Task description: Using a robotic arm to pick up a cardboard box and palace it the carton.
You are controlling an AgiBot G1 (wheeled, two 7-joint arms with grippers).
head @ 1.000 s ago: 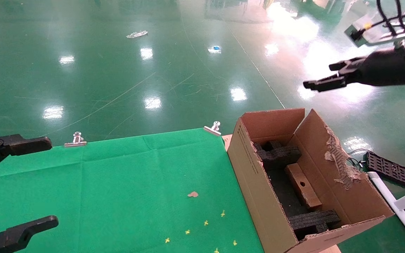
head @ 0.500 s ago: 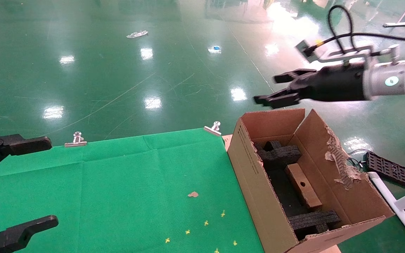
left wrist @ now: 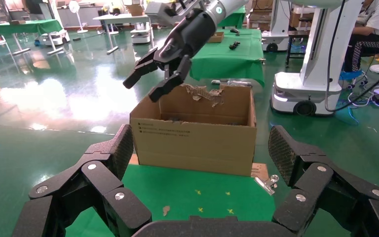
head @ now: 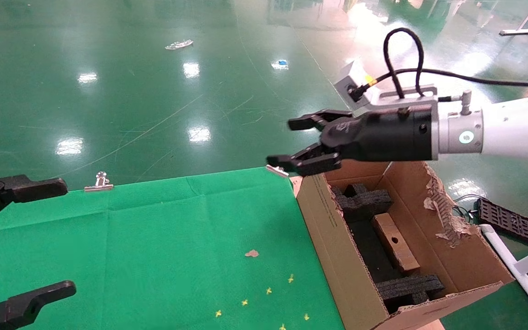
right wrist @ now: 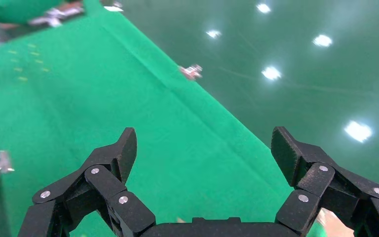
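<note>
The small brown cardboard box [head: 394, 241] with a round hole lies inside the large tan carton [head: 337, 238], between black foam inserts [head: 362, 200]. The carton stands at the right edge of the green table, and also shows in the left wrist view [left wrist: 193, 136]. My right gripper [head: 287, 141], on the white arm, is open and empty. It hovers above the carton's far left corner, pointing left over the table's far edge. It also shows in the left wrist view [left wrist: 145, 84]. My left gripper [head: 62, 236] is open and empty at the table's left edge.
Green cloth [head: 163, 247] covers the table, held by metal clips [head: 100, 182] along the far edge. A small brown scrap [head: 251, 253] and yellow marks [head: 268, 290] lie on it. The carton's right flap [head: 442, 208] is torn. A black grid part [head: 509, 221] lies on the floor to the right.
My right arm has swept from the right to the left, now over the carton's far left corner, fingers still open. The left gripper and the boxes have not moved.
</note>
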